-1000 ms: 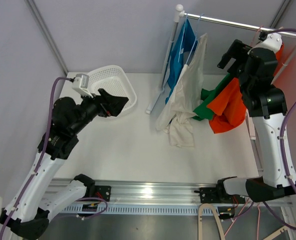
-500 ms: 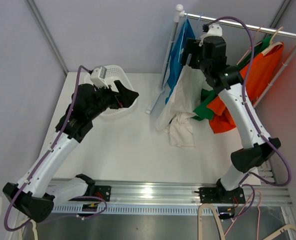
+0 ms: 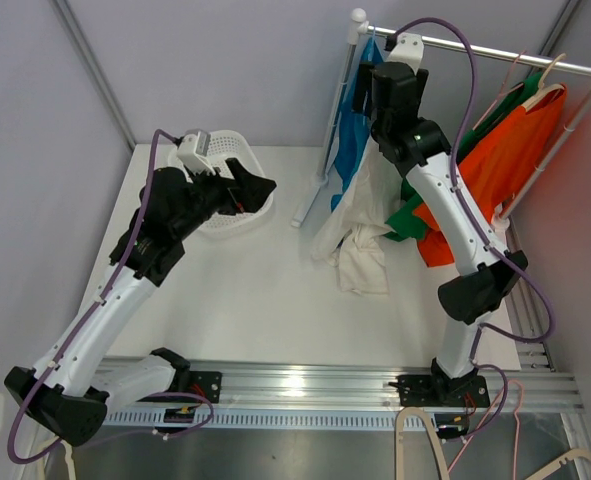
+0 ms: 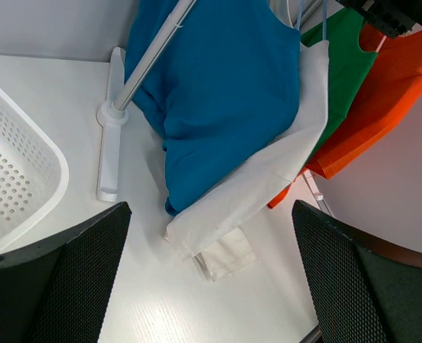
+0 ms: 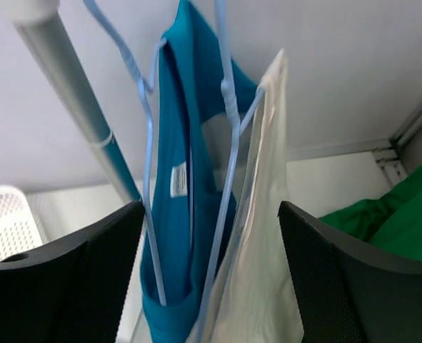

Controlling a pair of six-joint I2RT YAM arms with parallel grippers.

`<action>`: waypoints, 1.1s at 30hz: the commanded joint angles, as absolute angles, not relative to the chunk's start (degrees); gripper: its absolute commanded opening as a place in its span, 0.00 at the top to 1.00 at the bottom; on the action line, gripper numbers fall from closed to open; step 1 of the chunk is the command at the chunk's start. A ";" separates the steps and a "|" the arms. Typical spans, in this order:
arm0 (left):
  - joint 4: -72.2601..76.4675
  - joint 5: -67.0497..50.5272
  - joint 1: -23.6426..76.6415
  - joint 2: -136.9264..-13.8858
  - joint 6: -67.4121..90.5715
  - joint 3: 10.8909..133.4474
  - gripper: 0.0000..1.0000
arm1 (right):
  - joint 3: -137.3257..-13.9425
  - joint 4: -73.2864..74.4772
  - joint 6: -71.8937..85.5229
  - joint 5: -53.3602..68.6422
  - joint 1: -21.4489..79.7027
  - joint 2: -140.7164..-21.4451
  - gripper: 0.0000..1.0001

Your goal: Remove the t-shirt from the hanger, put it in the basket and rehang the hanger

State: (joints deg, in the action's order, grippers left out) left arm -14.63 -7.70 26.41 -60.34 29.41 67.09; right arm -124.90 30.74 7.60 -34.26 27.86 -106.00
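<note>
While your right gripper (image 5: 211, 243) and left gripper (image 4: 211, 243) gape released, pinch the cream fabric t-shirt (image 5: 268, 214), not its pale-blue wire hanger (image 5: 228, 91).

Left hand (image 3: 258, 190) fingers spread, arm extended forward; right hand (image 3: 383, 82) held high, fingers spread.

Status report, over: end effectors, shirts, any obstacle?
Left end effector open, empty. Right end effector open, empty, facing the hangers. Blue shirt and white shirt both hung, untouched. They hang close together; pole beside them.
</note>
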 commanded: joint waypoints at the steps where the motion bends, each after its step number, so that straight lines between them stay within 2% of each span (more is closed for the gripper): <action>1: -11.69 -8.17 26.98 -59.41 28.12 67.94 0.01 | -129.99 26.02 4.14 -41.30 28.12 -107.83 0.21; 4: -11.43 -7.82 26.98 -59.41 27.86 67.68 0.01 | -131.30 23.82 1.86 -42.89 28.04 -109.59 0.24; 9: -11.07 -7.73 26.98 -59.94 27.69 67.50 0.01 | -138.16 25.92 1.14 -44.39 28.13 -113.64 0.23; 12: -10.81 -7.65 26.98 -60.03 27.60 67.06 0.00 | -134.75 23.40 1.84 -43.59 28.21 -111.36 0.24; 15: -10.55 -7.65 26.98 -60.20 27.42 66.80 0.01 | -133.15 21.71 1.23 -44.12 27.77 -111.52 0.35; 20: -10.63 -7.65 26.90 -60.64 27.42 66.80 0.00 | -138.07 22.33 0.26 -45.00 26.63 -116.01 0.35; 24: -10.90 -6.51 26.90 -61.00 27.42 66.62 0.01 | -140.96 21.01 -2.72 -46.66 26.37 -118.73 0.48; 33: -11.16 -5.54 26.89 -62.31 27.60 66.71 0.00 | -140.10 24.25 -0.26 -48.87 26.10 -118.74 0.46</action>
